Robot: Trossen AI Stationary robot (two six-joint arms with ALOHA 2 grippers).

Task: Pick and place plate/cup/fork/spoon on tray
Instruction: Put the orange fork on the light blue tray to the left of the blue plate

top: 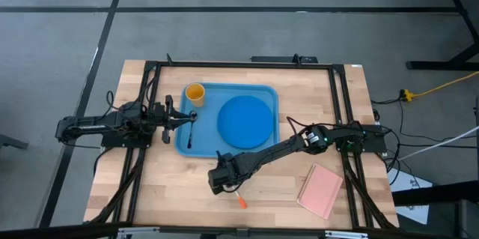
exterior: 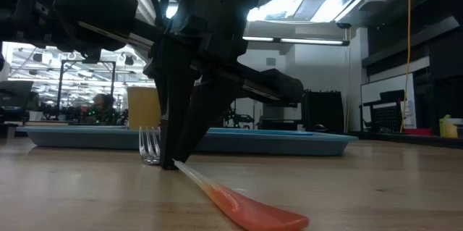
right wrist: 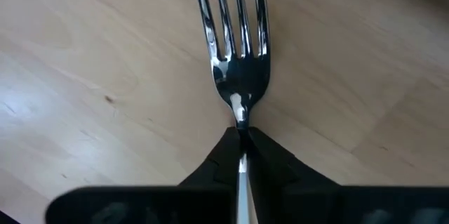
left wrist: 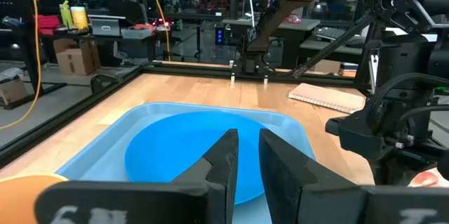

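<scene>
Orange-tipped fork [exterior: 217, 187] flat on wooden table [top: 277, 190], just outside light blue tray [top: 262, 93], neck pinched by right gripper [right wrist: 240, 140]. On tray: plate [top: 245, 120], cup [top: 194, 93], spoon [top: 191, 128]. Left gripper [left wrist: 244, 155] above tray's edge, nearly closed, holding nothing.

Lab: framed wooden table [top: 284, 186], strip lights [exterior: 289, 40], cables.

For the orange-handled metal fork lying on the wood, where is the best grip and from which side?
Grip the thin neck just behind the tines, from straight above. The orange-handled metal fork lies flat on the wooden table, so only its narrow sides are reachable. The right gripper is shut there now, fingers either side of the stem.
</scene>
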